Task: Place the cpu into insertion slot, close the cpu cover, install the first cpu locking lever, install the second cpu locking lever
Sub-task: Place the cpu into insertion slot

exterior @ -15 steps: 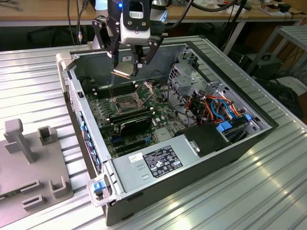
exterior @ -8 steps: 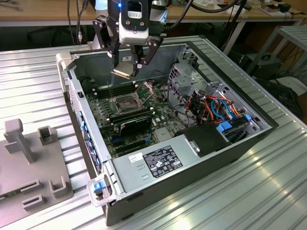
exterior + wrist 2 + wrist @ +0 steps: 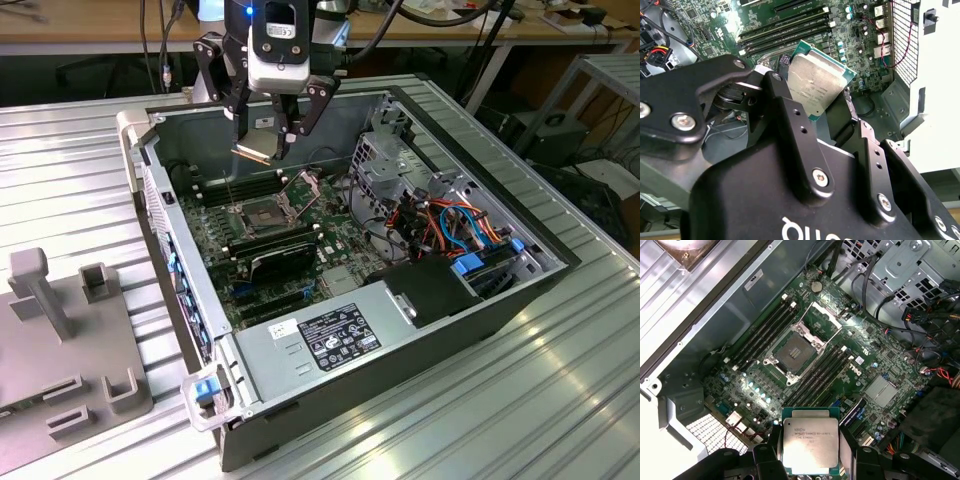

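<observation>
Nearest to us, the gripper pinches the cpu by two opposite edges, a black finger pressed against each side. Both wrist views show the chip's grey metal top, ringed by its green border. In the exterior view the gripper holds the cpu in the air above the slot, well apart from it and not yet seated.

Beyond the chip, the slot lies uncovered on the green board, its dark centre showing inside the metal rim. The cover is swung open, hinged at one edge of the slot; in the exterior view the cover stands up just beside the slot. Long black memory slots run along two opposite sides of the slot.

Farther out from the slot, the case walls enclose the board, and the case rests on a ribbed metal table.
</observation>
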`<action>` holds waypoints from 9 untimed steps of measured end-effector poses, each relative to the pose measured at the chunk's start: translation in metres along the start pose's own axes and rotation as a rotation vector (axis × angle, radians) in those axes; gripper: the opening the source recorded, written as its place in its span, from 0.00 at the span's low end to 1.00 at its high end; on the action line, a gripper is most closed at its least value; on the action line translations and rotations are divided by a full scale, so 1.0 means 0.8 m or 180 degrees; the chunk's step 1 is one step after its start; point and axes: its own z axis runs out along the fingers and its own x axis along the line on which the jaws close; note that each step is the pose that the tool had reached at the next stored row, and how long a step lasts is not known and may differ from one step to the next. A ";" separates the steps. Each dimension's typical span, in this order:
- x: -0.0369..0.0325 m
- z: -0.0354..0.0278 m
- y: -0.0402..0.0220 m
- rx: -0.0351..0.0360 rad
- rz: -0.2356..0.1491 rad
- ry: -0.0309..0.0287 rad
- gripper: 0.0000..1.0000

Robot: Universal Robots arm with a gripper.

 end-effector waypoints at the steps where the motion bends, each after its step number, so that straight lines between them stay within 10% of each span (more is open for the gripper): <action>1: 0.0000 0.0000 0.0000 0.0000 0.0000 0.0000 0.55; 9: 0.0000 0.0000 0.0000 0.0001 0.0037 -0.0002 0.55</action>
